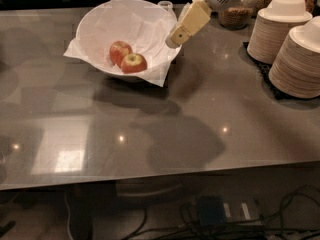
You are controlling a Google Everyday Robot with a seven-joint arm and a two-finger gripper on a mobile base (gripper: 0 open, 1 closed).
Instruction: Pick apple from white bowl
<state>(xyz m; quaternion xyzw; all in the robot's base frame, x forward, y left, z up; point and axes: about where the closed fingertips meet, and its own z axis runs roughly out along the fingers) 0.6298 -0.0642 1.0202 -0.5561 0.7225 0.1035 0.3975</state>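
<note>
The white bowl (100, 21) lined with crinkled white paper stands at the back left of the grey table. Two apples lie in it side by side. The apple (134, 63) with a yellow-green patch around its stem dimple is the front right one. The other, more evenly red apple (119, 51) is behind it to the left. My gripper (176, 36) hangs from the arm at the top, over the bowl's right rim, up and to the right of the apples and apart from them.
Two tall stacks of beige paper bowls (280, 26) stand on a dark mat at the right. A jar (234, 15) and other containers stand along the back edge. The table's front edge (165, 176) runs across the lower part, with cables on the floor below.
</note>
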